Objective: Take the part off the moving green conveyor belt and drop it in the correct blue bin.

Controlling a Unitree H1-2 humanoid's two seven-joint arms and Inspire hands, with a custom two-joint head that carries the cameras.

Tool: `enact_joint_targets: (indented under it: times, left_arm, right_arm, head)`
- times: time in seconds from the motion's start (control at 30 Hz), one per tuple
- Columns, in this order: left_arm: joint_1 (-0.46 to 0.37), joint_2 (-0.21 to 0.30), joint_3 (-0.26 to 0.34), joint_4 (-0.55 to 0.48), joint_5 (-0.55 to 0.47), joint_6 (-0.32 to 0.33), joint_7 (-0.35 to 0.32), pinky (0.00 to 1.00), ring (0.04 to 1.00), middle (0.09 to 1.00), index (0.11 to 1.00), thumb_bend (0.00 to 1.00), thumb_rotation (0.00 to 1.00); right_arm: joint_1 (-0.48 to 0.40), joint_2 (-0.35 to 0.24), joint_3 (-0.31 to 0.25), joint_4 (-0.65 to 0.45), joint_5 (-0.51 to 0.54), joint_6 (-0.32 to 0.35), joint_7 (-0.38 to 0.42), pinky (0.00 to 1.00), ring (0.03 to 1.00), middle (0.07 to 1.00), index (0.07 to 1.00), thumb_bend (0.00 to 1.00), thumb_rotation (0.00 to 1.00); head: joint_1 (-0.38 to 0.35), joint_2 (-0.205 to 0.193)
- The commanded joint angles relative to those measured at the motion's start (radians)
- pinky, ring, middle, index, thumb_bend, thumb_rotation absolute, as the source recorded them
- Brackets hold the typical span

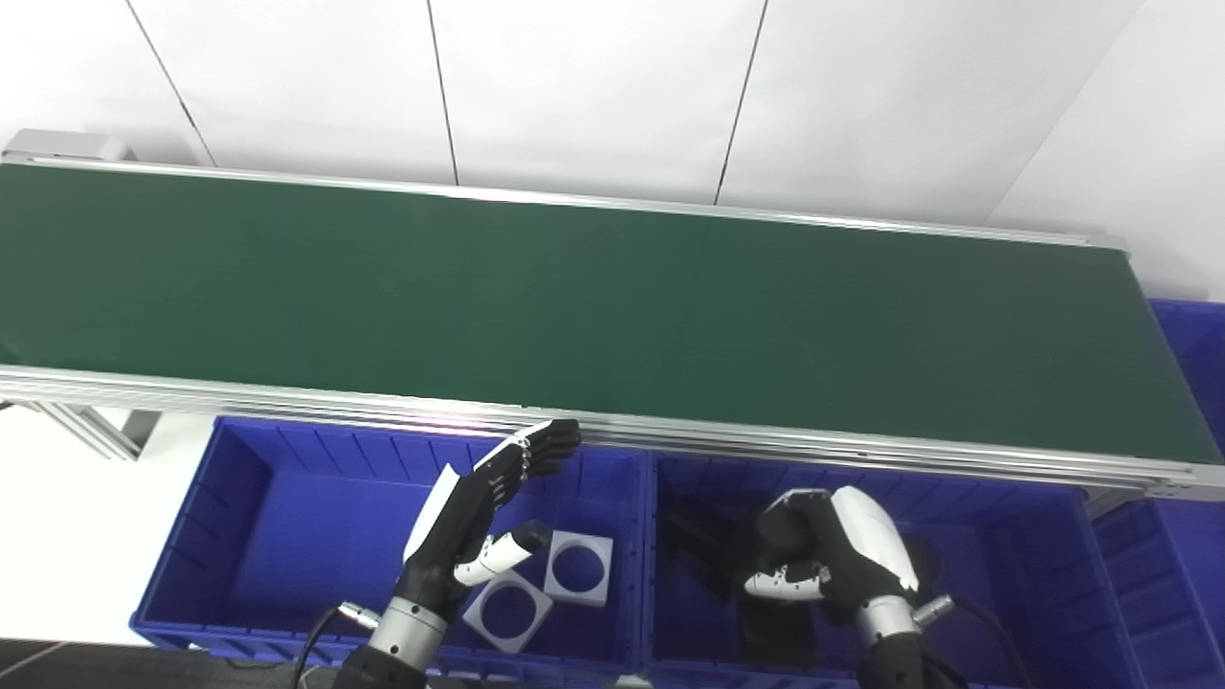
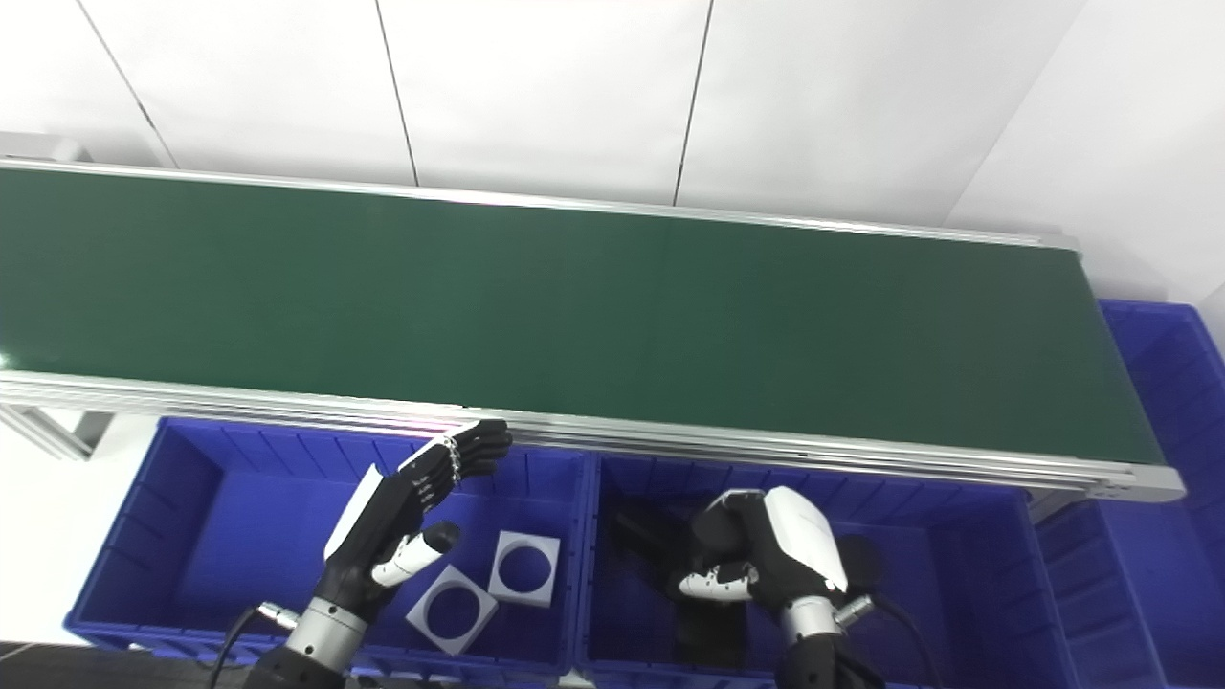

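The green conveyor belt (image 1: 574,297) runs across the view with no part on it. My left hand (image 1: 478,517) is open and empty, fingers stretched toward the belt's near rail, above the left blue bin (image 1: 258,517). Two grey square parts with round holes (image 1: 578,567) (image 1: 507,611) lie in that bin beside the hand. My right hand (image 1: 823,560) hangs over the right blue bin (image 1: 1014,574) with its fingers curled shut; I see nothing held in it. Dark parts (image 1: 703,550) lie in that bin, partly hidden by the hand.
The belt's silver near rail (image 1: 766,445) runs just above the bins. A third blue bin (image 1: 1191,344) stands at the belt's right end. A white wall is behind the belt. The belt's frame leg (image 1: 96,426) stands at the left.
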Motion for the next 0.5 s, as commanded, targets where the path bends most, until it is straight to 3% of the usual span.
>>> enact_joint_targets:
  times: [0.0, 0.1, 0.23, 0.37, 0.47]
  left_arm:
    - [-0.002, -0.008, 0.004, -0.002, -0.006, -0.036, -0.008, 0.81, 0.826, 0.823, 0.819, 0.76, 0.83]
    - [0.001, -0.008, 0.008, 0.003, 0.001, -0.048, -0.005, 0.8, 0.82, 0.824, 0.82, 0.75, 0.82]
    - [0.007, -0.002, 0.01, 0.0, 0.002, -0.048, -0.01, 0.8, 0.823, 0.827, 0.822, 0.76, 0.82]
    - [0.009, 0.005, 0.01, 0.002, -0.001, -0.054, -0.012, 0.8, 0.822, 0.83, 0.824, 0.75, 0.82]
    - [0.016, 0.005, 0.016, 0.006, -0.003, -0.051, -0.012, 0.8, 0.824, 0.83, 0.823, 0.78, 0.81]
  right_arm:
    - [-0.004, -0.014, 0.032, -0.003, -0.085, -0.017, -0.073, 0.92, 0.96, 0.948, 0.911, 0.83, 0.18]
    - [0.023, -0.006, 0.049, 0.002, -0.128, -0.08, -0.226, 0.99, 0.998, 0.995, 0.988, 0.88, 0.31]
    - [0.068, 0.019, 0.042, -0.022, -0.109, -0.193, -0.423, 1.0, 1.0, 1.0, 1.0, 0.91, 0.35]
    - [0.093, 0.037, 0.034, -0.02, -0.06, -0.306, -0.533, 1.0, 1.0, 1.0, 1.0, 0.91, 0.38]
    - [0.117, 0.049, 0.024, -0.032, 0.022, -0.408, -0.564, 1.0, 1.0, 1.0, 1.0, 0.89, 0.4]
  head:
    - [-0.007, -0.011]
    - [-0.014, -0.029]
    - [-0.018, -0.04]
    - [-0.015, -0.05]
    - [-0.004, -0.06]
